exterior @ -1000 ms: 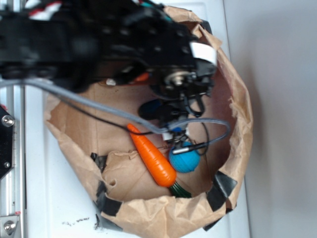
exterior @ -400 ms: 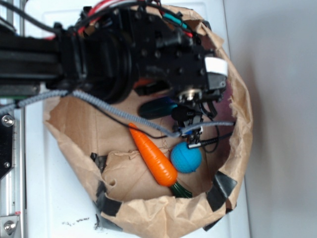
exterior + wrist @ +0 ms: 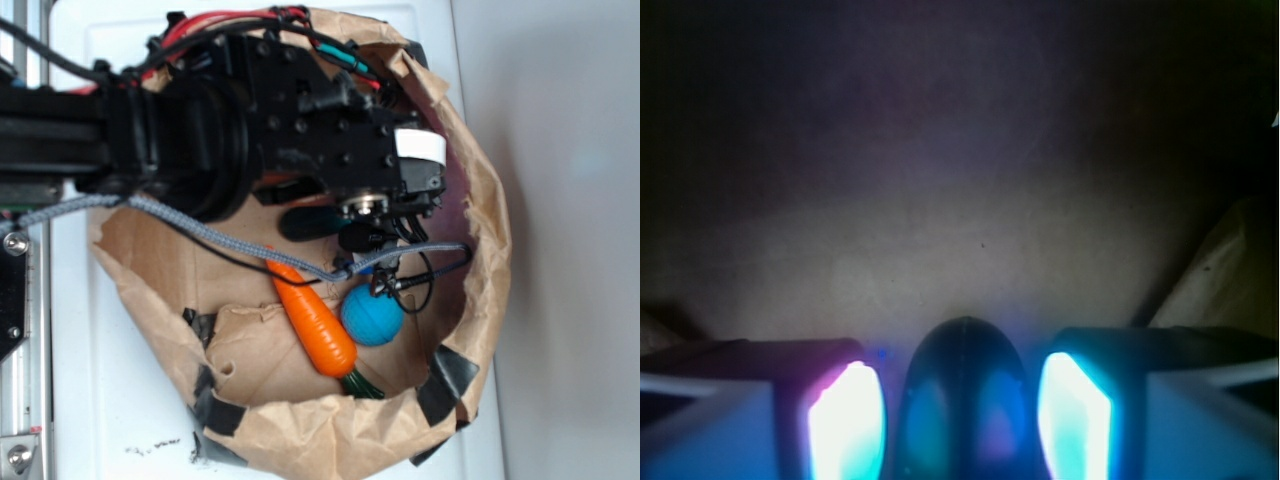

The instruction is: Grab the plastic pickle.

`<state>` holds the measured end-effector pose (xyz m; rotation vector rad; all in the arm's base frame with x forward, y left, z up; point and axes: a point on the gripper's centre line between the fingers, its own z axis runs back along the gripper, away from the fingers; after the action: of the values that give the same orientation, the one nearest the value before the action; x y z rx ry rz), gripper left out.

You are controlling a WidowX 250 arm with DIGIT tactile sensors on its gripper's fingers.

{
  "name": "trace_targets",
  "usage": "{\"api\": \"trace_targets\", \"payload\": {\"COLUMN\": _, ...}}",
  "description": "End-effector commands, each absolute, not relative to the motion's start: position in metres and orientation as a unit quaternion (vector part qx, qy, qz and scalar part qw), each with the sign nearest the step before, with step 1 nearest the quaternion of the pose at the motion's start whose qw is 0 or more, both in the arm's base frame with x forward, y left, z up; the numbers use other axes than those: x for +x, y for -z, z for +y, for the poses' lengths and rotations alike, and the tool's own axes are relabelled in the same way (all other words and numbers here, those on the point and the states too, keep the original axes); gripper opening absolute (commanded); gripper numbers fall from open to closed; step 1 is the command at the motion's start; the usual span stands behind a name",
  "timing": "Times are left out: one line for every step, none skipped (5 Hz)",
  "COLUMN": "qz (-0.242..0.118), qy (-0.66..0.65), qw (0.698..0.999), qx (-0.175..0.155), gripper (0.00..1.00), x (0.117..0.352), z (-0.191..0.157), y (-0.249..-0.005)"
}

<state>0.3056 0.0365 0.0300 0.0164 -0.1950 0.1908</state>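
Note:
The plastic pickle (image 3: 962,410), dark and round-ended, lies between my two lit fingers (image 3: 848,420) in the wrist view, with a narrow gap on each side. My gripper (image 3: 960,385) stands open around it. In the exterior view one dark end of the pickle (image 3: 303,222) sticks out to the left from under the black wrist, and my gripper (image 3: 365,238) is mostly hidden beneath the arm. Everything sits on the floor of a brown paper bag (image 3: 488,215).
An orange carrot (image 3: 315,322) with a green stem lies just below the gripper, and a blue ball (image 3: 372,316) rests beside it. A grey cable (image 3: 200,232) loops across the bag. The bag's crumpled walls with black tape (image 3: 447,380) ring the space.
The arm has shifted down and right, then slightly left over the pickle. The cable and black probe still lie across the top of the blue ball.

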Motion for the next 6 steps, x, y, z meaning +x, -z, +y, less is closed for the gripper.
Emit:
{"api": "trace_targets", "payload": {"qz": -0.157, "qy": -0.129, "qw": 0.979, "qx": 0.013, "gripper": 0.0, "x": 0.308, "z": 0.048, "y": -0.06}}
{"api": "trace_targets", "payload": {"qz": -0.157, "qy": -0.133, "qw": 0.978, "qx": 0.018, "gripper": 0.0, "x": 0.308, "z": 0.048, "y": -0.06}}
{"api": "trace_targets", "payload": {"qz": -0.15, "qy": -0.137, "qw": 0.979, "qx": 0.012, "gripper": 0.0, "x": 0.306, "z": 0.047, "y": -0.07}}
{"api": "trace_targets", "payload": {"qz": -0.143, "qy": -0.15, "qw": 0.978, "qx": -0.024, "gripper": 0.0, "x": 0.298, "z": 0.05, "y": -0.104}}
{"api": "trace_targets", "payload": {"qz": -0.145, "qy": -0.141, "qw": 0.978, "qx": -0.044, "gripper": 0.65, "x": 0.288, "z": 0.053, "y": -0.119}}
{"api": "trace_targets", "payload": {"qz": -0.148, "qy": -0.124, "qw": 0.981, "qx": -0.033, "gripper": 1.0, "x": 0.284, "z": 0.048, "y": -0.11}}
